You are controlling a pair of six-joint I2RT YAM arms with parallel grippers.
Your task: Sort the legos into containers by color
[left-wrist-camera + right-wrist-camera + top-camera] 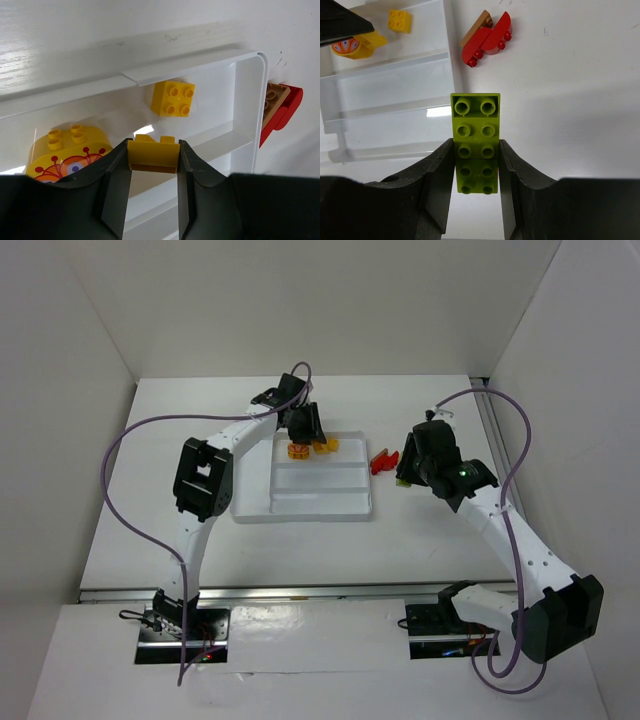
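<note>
Left gripper (305, 426) clamped on small yellow plastic brick (152, 154) over white plastic tray (300, 519), far-edge section: release low. Right gripper (476, 165) clamped on lime-green plastic brick (475, 125).

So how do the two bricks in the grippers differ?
The left gripper holds a yellow brick; the right gripper holds a lime green brick. The yellow one looks short, the green one long. The yellow hangs over the tray, the green over the table. Both are clamped.

White table (300, 550); white walls (300, 300) on three sides; metal strip (300, 592) along near edge.
</note>
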